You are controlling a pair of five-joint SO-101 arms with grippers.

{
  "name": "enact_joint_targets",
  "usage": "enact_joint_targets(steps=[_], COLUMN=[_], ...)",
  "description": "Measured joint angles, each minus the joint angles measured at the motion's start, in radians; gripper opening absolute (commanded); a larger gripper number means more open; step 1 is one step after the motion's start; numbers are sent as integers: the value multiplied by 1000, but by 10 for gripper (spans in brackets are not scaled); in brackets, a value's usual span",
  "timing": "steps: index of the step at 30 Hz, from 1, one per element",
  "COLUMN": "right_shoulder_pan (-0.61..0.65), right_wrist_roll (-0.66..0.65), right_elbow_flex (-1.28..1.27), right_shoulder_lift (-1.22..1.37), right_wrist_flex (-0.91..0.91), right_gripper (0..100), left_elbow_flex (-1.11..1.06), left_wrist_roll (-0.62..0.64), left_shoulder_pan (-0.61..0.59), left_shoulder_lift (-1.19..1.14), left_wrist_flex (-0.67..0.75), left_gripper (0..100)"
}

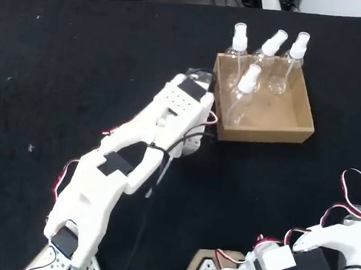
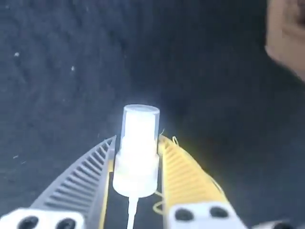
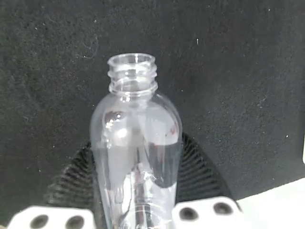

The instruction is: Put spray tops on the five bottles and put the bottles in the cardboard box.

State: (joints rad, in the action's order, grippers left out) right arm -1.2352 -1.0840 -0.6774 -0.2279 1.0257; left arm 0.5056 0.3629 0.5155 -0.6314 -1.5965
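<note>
- The left end effector [image 2: 137, 143] pinches a spray top [image 2: 138, 148] by its collar, nozzle cap pointing away and a thin tube [image 2: 131, 214] trailing back between the fingers.
- The top looks like light, hard, smooth plastic. The ribbed collar is probably the best place to hold it, since the tube would likely bend if it were knocked.
- The right end effector [image 3: 138, 143] is closed on the body of a clear bottle [image 3: 133, 119], and the threaded neck [image 3: 132, 71] is open and free.
- The bottle looks empty and thin-walled, so it is probably light, slippery and easy to dent. A hold below the shoulder keeps the threads clear.
- Four capped bottles [image 1: 238, 48] stand in the cardboard box [image 1: 266, 133], crowding its back and left. The front right floor of the box is bare.
- The left arm [image 1: 148, 145] lies across the black desk [image 1: 80, 57] with its tip beside the left wall of the box, so it may block that approach.
</note>
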Motion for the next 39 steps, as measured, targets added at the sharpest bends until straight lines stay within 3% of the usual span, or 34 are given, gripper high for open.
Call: enact_joint_targets(steps=[3,9,17,22,26,31,35,39], right_shoulder_pan=[14,74,173,290,456,761,1045,1281], right_wrist_roll=[40,112,193,293,387,519,638,760], right_elbow_flex=[0,0,-11,-121,-262,-313,-315,-318], right_shoulder_lift=[0,0,-32,-198,-388,-621,-698,-704], right_wrist_flex=[0,0,104,120,120,169,250,201], right_gripper=[11,11,11,11,11,11,11,11], left_elbow_flex=[98,109,-150,-339,-506,-764,-905,-924], left_wrist_roll=[-72,-112,-192,-233,-272,-325,-347,-347], left_shoulder_pan=[-28,-132,-172,-321,-466,-611,-672,-675], left_shoulder_lift=[0,32,334,457,489,519,519,519], left_wrist_flex=[-115,-149,-150,-126,-43,181,370,470], left_gripper=[29,29,30,30,30,30,30,30])
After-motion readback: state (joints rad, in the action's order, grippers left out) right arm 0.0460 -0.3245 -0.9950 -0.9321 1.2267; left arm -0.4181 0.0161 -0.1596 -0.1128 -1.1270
